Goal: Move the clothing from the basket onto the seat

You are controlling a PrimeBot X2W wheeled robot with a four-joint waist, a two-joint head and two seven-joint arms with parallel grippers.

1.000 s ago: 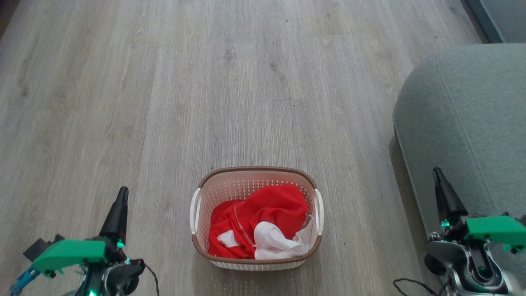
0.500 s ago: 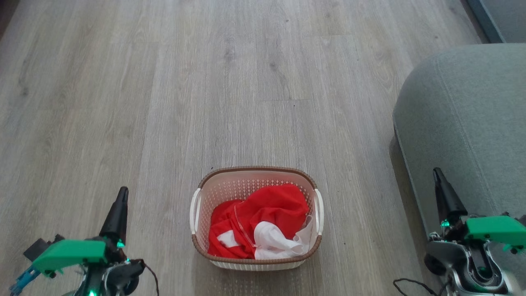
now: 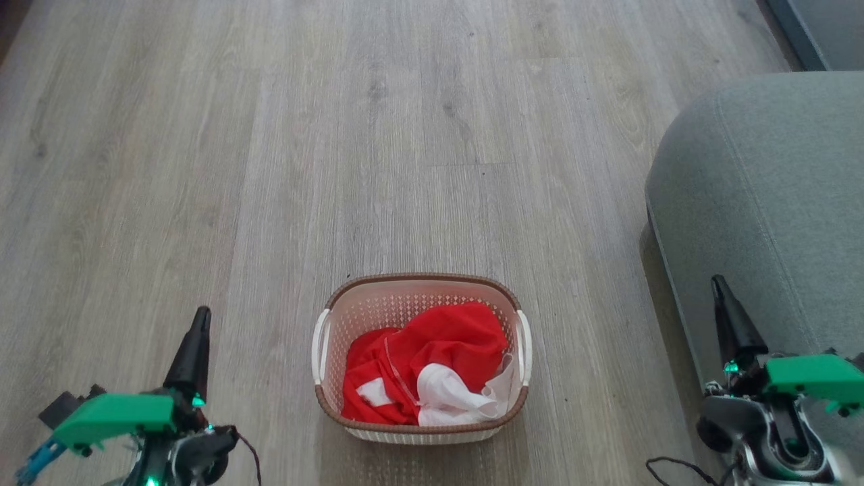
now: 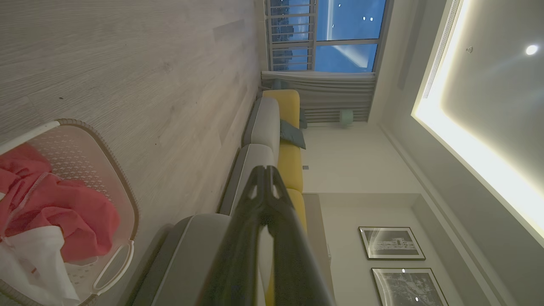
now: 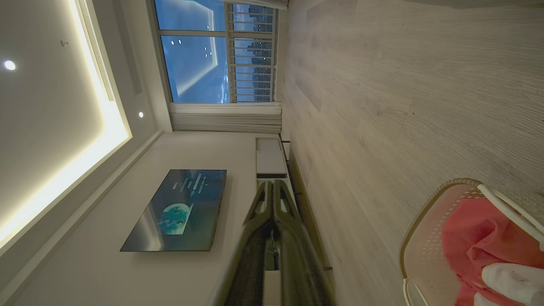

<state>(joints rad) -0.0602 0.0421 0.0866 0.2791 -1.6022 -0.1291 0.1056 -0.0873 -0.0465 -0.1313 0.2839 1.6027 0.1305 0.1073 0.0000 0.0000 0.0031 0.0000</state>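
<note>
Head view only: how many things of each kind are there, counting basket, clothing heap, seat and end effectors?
Basket: 1
Clothing heap: 1 (red and white)
Seat: 1
End effectors: 2, left end effector and right end effector
Total: 5

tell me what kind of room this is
Most likely a home living room: a long sofa with grey and yellow cushions, a flat television hung on a wall, and a big curtained window. A basket of clothing sits on the wood-look floor.
</note>
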